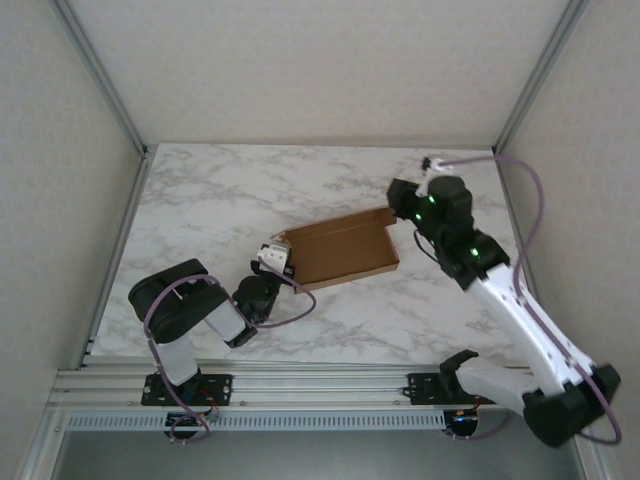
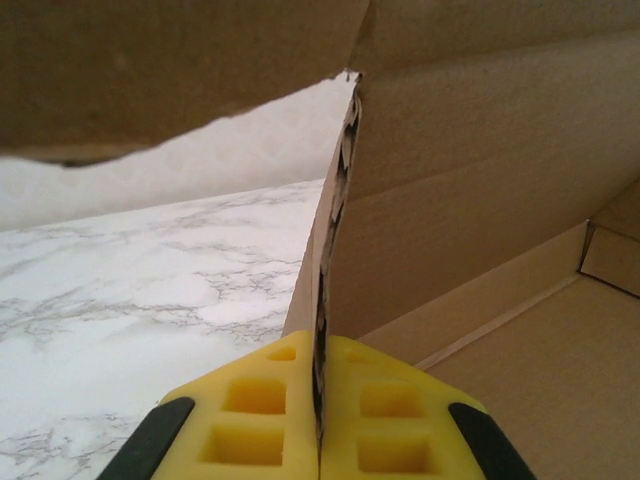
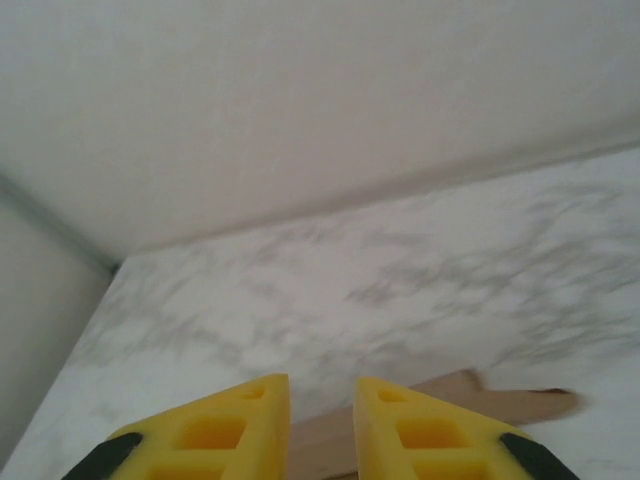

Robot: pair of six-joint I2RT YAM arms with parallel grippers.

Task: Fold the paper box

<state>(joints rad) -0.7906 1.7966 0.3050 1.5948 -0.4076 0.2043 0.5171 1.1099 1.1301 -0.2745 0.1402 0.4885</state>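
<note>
The left gripper (image 2: 321, 410) was clamped tight on the upright edge of a side wall of the paper box (image 2: 480, 220), whose shallow tray ran off to its right across the marble table (image 2: 150, 290). At the box's far end the right gripper (image 3: 322, 425) had its jaws slightly apart, with a brown flap (image 3: 500, 402) just beyond them and seemingly ungripped. The step looked like wall-raising. Next, probably, the right jaws had to take that flap and fold it inward.

Soft, even light; right wrist view blurs the paper box (image 3: 450, 402).
</note>
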